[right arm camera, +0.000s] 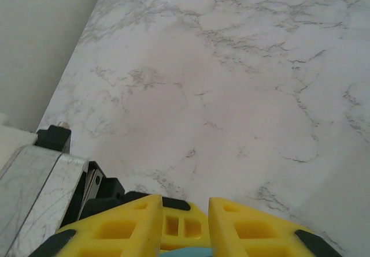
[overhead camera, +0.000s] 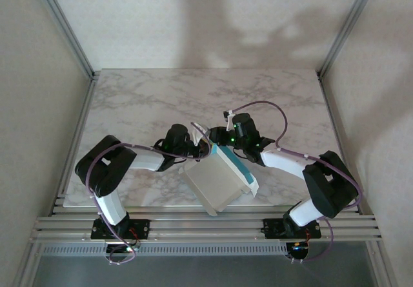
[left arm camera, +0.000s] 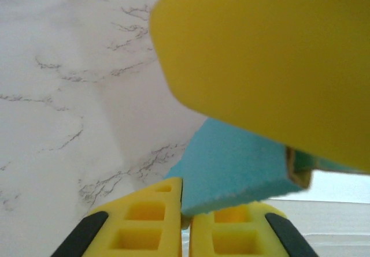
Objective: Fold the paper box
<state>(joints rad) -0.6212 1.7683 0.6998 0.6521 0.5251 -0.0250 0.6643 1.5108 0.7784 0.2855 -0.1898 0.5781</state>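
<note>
Marble desk [overhead camera: 129, 100]: left end effector [left arm camera: 186, 211] clamped on paper box [overhead camera: 216, 180] edge, likely steadying it for folding; right end effector [right arm camera: 185, 208] slightly parted, grip unclear.

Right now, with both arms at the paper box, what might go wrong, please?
The left fingers pinch the turquoise edge of the paper box, so it may slip or crease. The right fingers sit close beside them; they could collide. The box seems to overhang the near edge of the table, so a drop might land on the rails.
</note>
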